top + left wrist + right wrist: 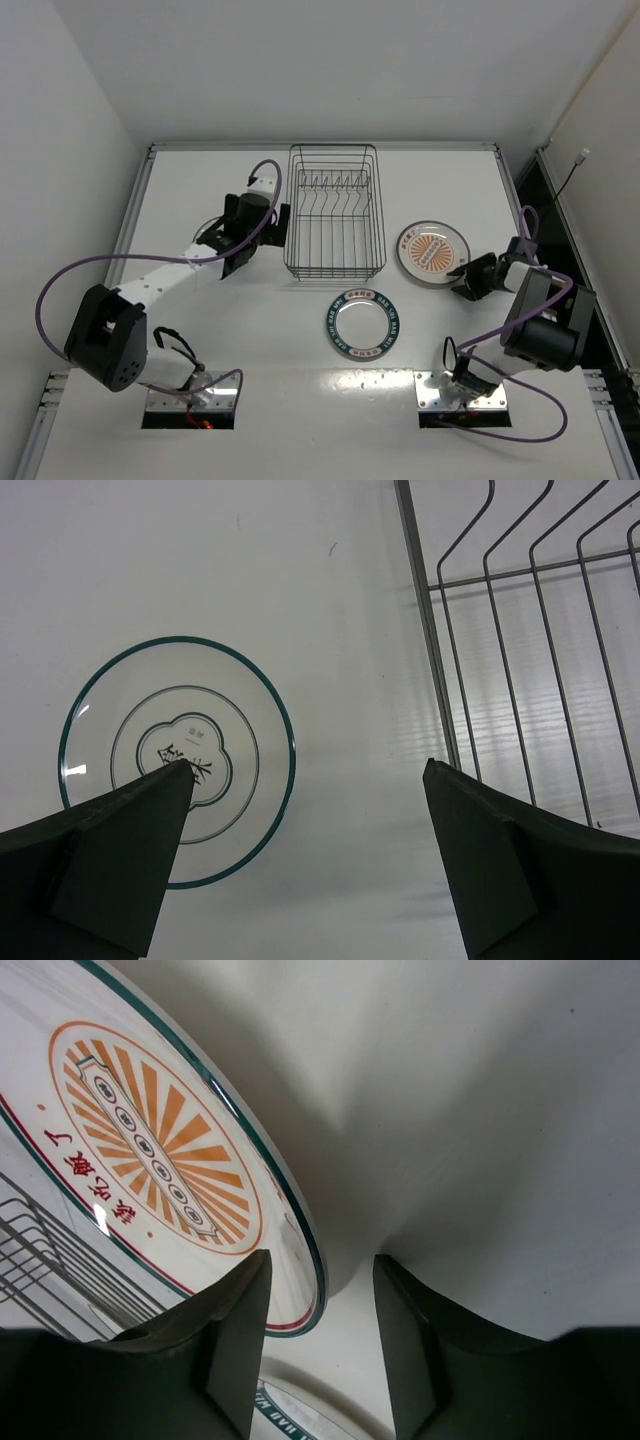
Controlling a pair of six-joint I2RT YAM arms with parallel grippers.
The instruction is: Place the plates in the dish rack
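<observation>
The dark wire dish rack (332, 212) stands at the back middle with nothing in it; its prongs show in the left wrist view (520, 630). The white plate with the orange sunburst (431, 252) lies to the right of the rack. My right gripper (467, 277) is at its near right rim, closing, and in the right wrist view it (322, 1260) straddles that rim (160, 1130) with gaps on both sides. The blue-rimmed plate (362, 324) lies flat in front of the rack. My left gripper (262, 243) hangs wide open just left of the rack, holding nothing (308, 770).
A third plate, white with a thin teal rim (177, 760), lies on the table under my left arm (210, 232), left of the rack. The blue-rimmed plate's edge (300, 1415) shows just below my right fingers. White walls close off the table's far side and sides.
</observation>
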